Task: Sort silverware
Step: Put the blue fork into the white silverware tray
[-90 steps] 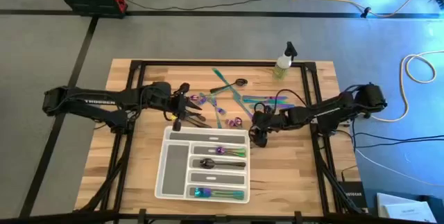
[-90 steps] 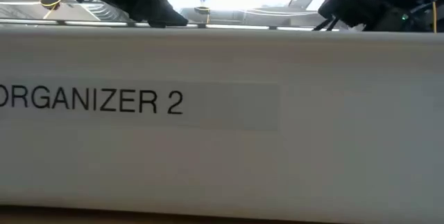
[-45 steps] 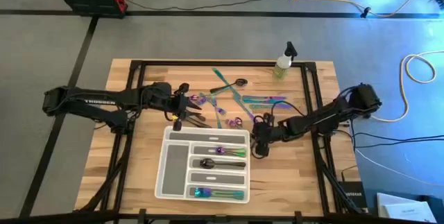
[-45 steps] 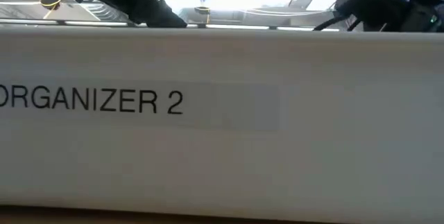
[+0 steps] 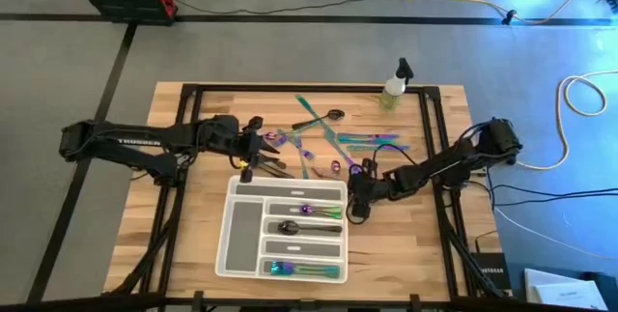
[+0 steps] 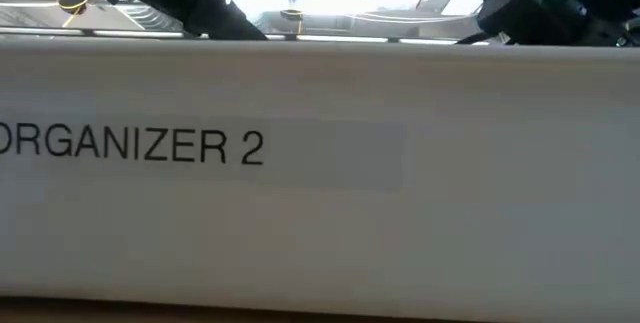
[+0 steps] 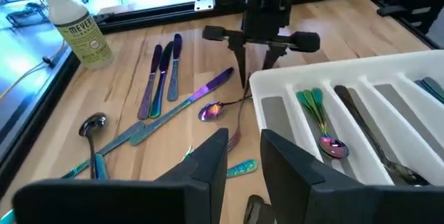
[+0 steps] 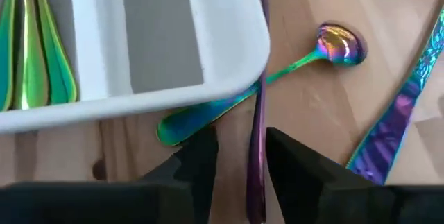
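The right hand [image 5: 358,204] is hanging at the far right corner of the white compartment tray [image 5: 241,240], fingers parted astride a slim purple utensil handle [image 8: 258,113] without clamping it. An iridescent spoon [image 8: 331,47] is lying just beside that handle, its stem running under the tray's corner. The left hand [image 5: 253,157] is hovering released near the tray's far left corner. More silverware [image 5: 362,140] is lying scattered on the tabletop [image 5: 183,225] beyond the tray, with some pieces [image 5: 307,211] already sitting in its compartments.
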You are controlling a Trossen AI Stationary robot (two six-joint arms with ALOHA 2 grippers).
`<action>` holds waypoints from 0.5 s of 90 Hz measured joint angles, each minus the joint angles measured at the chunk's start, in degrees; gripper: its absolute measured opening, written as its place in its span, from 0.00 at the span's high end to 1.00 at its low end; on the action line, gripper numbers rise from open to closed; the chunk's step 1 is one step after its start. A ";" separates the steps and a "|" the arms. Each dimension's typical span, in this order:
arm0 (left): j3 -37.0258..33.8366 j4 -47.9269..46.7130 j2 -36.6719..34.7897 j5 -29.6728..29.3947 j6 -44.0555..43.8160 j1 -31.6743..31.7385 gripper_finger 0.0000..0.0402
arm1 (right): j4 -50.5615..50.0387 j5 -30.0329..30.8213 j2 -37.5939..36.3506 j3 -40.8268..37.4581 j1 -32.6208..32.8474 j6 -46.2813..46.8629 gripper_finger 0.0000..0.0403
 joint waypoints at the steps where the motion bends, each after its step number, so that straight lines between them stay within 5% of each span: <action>1: 0.00 0.00 0.00 0.01 0.00 0.00 0.82 | 0.00 0.01 0.00 0.00 0.00 -0.09 0.76; 19: 0.00 -0.30 0.00 0.01 -0.11 0.01 0.82 | -1.06 -0.97 -0.04 0.04 -0.09 -1.19 0.97; 45: 0.00 -4.77 -1.52 -3.18 5.49 -0.05 0.82 | -9.28 5.72 -4.18 -0.39 -0.28 0.94 1.00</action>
